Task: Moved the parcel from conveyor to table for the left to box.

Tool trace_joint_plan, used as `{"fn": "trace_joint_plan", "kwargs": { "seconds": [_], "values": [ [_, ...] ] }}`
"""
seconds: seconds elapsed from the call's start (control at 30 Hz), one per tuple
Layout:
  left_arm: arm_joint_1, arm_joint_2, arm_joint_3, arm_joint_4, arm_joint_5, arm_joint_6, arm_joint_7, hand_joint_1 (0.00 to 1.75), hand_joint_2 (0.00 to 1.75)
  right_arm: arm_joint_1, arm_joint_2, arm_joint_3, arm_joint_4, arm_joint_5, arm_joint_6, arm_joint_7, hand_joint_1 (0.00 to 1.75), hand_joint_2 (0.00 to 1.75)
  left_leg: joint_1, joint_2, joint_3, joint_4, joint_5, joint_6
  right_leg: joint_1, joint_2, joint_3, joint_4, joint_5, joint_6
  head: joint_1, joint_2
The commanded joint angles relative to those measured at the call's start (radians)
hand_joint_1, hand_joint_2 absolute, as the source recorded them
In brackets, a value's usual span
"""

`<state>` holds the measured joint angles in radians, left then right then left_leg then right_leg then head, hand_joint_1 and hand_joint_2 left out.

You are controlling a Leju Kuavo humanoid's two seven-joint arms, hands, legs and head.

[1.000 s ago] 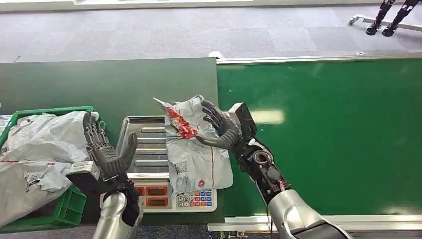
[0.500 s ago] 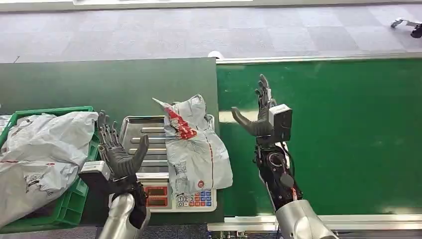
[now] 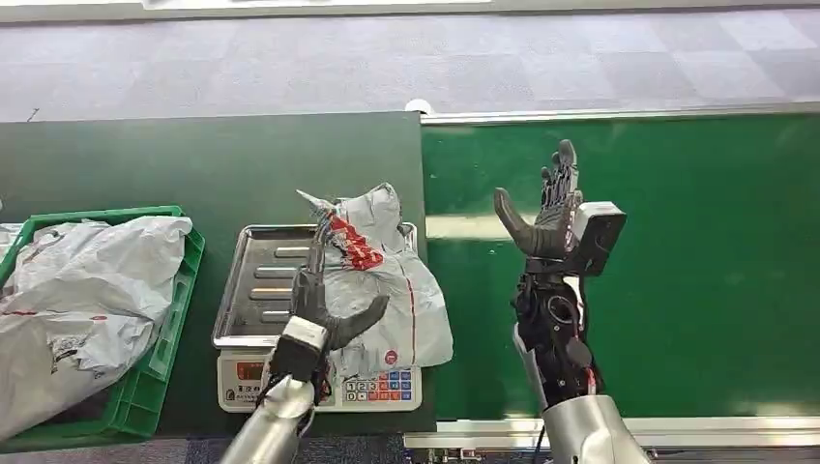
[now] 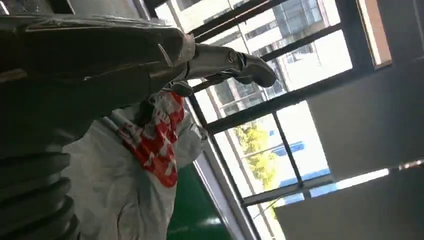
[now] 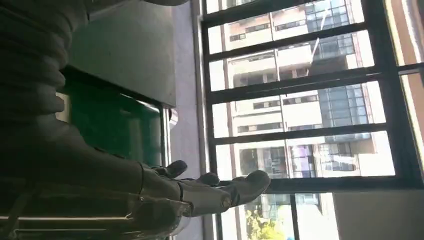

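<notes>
The parcel (image 3: 382, 285), a crumpled grey mailer with red print, lies on the scale (image 3: 290, 319) that stands on the dark tabletop (image 3: 193, 164), draped over the scale's steel tray on the side nearest the conveyor (image 3: 677, 271) and hanging past the keypad at the near edge. So it is off the belt and set down, not yet boxed.

The left robot hand (image 3: 324, 300) hovers over the scale just beside the parcel, fingers spread wide and holding nothing; whether a fingertip touches the bag cannot be told. In the left wrist view the parcel (image 4: 135, 170) sits right under that hand (image 4: 150, 55). The right robot hand (image 3: 551, 213) stands upright over the conveyor, well apart from the parcel, fingers straight and apart, empty; the right wrist view shows the same spread fingers (image 5: 200, 190).

The green crate (image 3: 164, 329), on the far side of the scale from the conveyor, already bulges with grey bags (image 3: 87, 290).

Likely risks from here:
- The film is slack and slippery, so a shallow pinch may gather only a fold and let the bag slide out.
- Closing low could catch the tray rim and drag or tip the scale.
- The overhanging corner may snag on the keypad as it lifts.
- With the crate heaped, a dropped parcel might roll off the pile onto the tabletop.
</notes>
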<state>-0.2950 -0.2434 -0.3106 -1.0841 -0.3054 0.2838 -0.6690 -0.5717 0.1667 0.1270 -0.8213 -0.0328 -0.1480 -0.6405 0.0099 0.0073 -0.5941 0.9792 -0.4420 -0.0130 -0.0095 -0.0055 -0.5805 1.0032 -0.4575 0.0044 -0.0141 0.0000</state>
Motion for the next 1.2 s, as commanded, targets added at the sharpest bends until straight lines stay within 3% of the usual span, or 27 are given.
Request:
{"fn": "trace_joint_plan", "kwargs": {
  "seconds": [0.03, 0.13, 0.43, 1.2],
  "values": [
    [-0.098, 0.032, -0.133, 0.259, -0.174, -0.02, 0.103, 0.0, 1.75, -0.072, 0.012, -0.024, 0.101, 0.023, 0.024, 0.013, 0.0, 1.75, 0.0, -0.001, 0.002, -0.001, 0.0, 0.0, 0.0, 0.0, 0.002, -0.001, 0.0, 0.0, 0.0, 0.0],
    [-0.103, 0.033, -0.134, 0.271, -0.201, -0.022, 0.121, 0.0, 1.75, -0.071, 0.012, -0.026, 0.1, 0.026, 0.027, 0.013, 0.0, 1.75, 0.0, 0.0, 0.003, -0.002, 0.0, 0.001, 0.0, 0.001, 0.003, -0.002, 0.0, 0.0, 0.0, 0.0],
    [-0.125, 0.02, 0.023, 0.42, -0.338, 0.004, 0.393, 0.0, 1.75, -0.084, 0.037, -0.018, 0.122, 0.084, 0.057, 0.049, 0.0, 1.75, 0.0, 0.002, 0.003, -0.002, 0.0, 0.0, 0.0, 0.003, 0.003, -0.002, 0.001, 0.0, 0.0, 0.0],
    [-0.122, 0.015, 0.051, 0.425, -0.347, 0.011, 0.406, 0.0, 1.75, -0.084, 0.039, -0.016, 0.123, 0.09, 0.059, 0.055, 0.0, 1.75, 0.0, 0.003, 0.012, -0.003, 0.001, 0.0, 0.0, 0.003, 0.011, -0.001, 0.002, -0.001, 0.0, 0.0]
  ]
}}
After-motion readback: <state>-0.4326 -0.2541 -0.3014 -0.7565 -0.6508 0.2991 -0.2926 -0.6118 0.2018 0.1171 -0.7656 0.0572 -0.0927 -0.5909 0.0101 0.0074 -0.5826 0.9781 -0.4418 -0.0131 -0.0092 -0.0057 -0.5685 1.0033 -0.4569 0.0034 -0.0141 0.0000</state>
